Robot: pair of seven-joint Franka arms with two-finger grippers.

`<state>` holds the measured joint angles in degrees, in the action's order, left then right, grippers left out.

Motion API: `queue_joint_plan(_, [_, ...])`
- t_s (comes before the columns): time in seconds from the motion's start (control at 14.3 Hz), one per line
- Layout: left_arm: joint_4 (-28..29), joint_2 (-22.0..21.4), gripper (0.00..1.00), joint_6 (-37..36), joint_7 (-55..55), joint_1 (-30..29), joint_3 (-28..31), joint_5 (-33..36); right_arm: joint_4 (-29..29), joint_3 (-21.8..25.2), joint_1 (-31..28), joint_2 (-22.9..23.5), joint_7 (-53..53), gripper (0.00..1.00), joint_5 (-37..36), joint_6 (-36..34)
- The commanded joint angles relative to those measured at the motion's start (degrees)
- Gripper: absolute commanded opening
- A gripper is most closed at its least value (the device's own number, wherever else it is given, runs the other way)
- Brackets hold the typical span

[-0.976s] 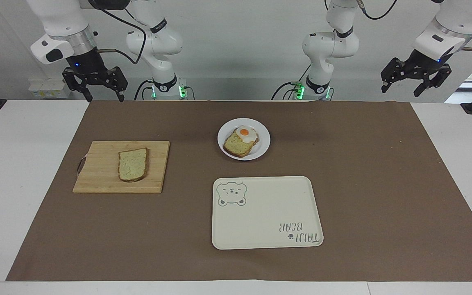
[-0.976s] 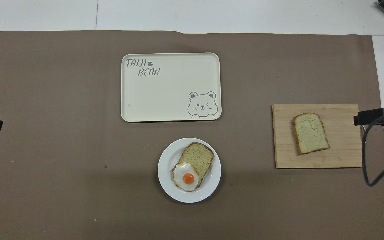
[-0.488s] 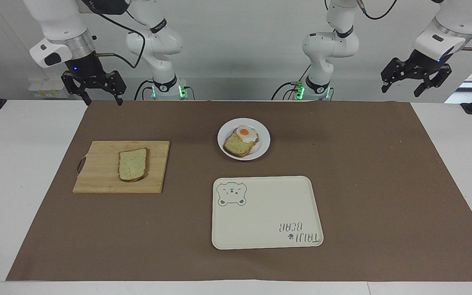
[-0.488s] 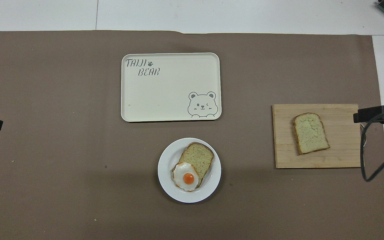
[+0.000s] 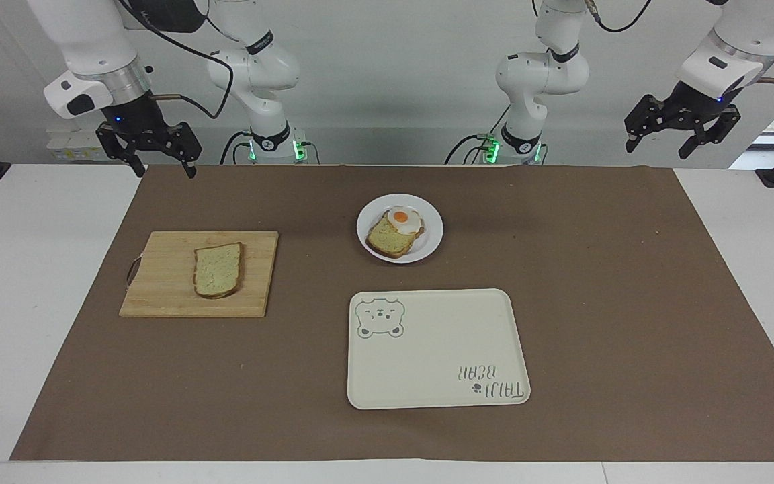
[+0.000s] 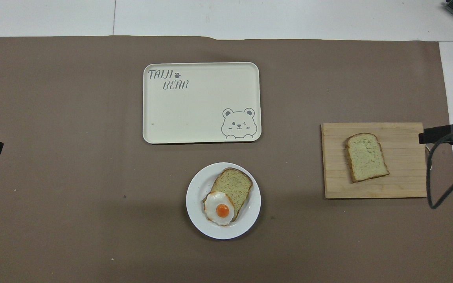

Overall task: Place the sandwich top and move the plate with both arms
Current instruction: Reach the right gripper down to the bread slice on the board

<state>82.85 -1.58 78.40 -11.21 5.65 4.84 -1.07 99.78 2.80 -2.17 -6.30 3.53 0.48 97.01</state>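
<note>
Our sandwich top, a plain pale slice of speckled bread with a dark crust, lies untouched on the wooden cutting board, well apart from the small round white plate, toward the right arm's end. Our right hand has swung slightly outward over the counter edge, fingers spread and empty; we judge the reach only beginning. Our left hand waits, released. The cream rectangular bear tray lies farther from us than the plate; nothing blocks the path.
</note>
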Motion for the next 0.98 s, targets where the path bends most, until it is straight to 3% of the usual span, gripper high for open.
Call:
queue_joint_plan(0.0, [1.79, -1.49, 1.00, 0.35, 0.31, -0.03, -0.18, 0.72, 2.52, -0.42, -2.14, 0.49, 2.01, 1.00, -1.45, 2.82])
queue_joint_plan(0.49, [1.87, -1.49, 1.00, 0.35, 0.40, 0.15, -0.18, 0.55, 6.30, -0.42, -2.58, 5.15, 3.06, 1.00, -1.18, 8.62])
queue_joint_plan(0.91, [1.96, -1.58, 1.00, 0.35, 0.58, 0.76, -0.35, 0.37, 11.05, -0.51, -2.67, 11.56, 4.19, 1.00, -0.39, 21.28])
